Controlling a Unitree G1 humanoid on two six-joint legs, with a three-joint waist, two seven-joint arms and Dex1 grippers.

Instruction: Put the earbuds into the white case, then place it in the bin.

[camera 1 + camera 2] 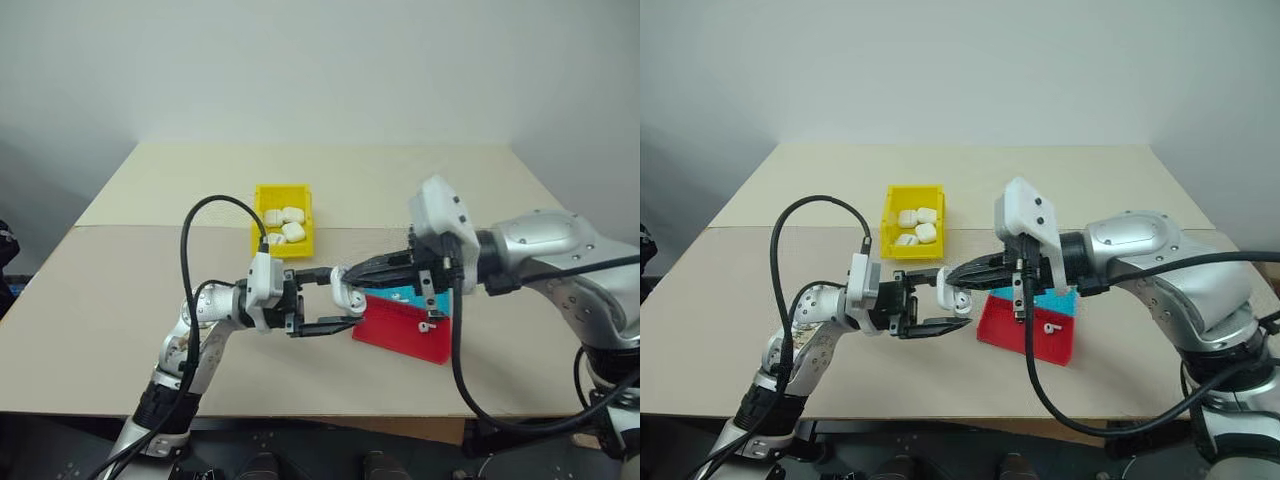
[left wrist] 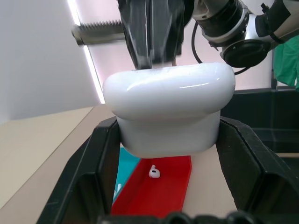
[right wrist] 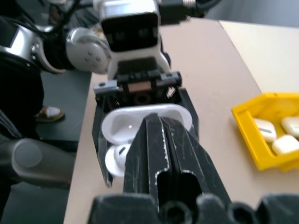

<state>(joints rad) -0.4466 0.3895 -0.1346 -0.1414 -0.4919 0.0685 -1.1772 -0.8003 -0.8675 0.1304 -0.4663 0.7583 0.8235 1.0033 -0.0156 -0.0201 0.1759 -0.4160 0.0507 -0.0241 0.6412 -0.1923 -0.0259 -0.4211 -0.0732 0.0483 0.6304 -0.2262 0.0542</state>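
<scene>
The yellow bin (image 1: pixel 283 226), above centre in the left eye view, holds several closed white cases. Below centre, the left gripper (image 1: pixel 330 300) is clamped on the white case (image 1: pixel 344 291), whose lid stands open. The right gripper (image 1: pixel 352 271) has its fingers pressed together with the tips at the case mouth. In the left wrist view, one earbud (image 2: pixel 154 173) lies in the red tray (image 2: pixel 159 193). No writing is readable.

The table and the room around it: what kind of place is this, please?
Probably an indoor robot test bench, not a home: a plain beige table against bare pale walls, holding just a yellow bin of white cases and a red-and-blue tray.
</scene>
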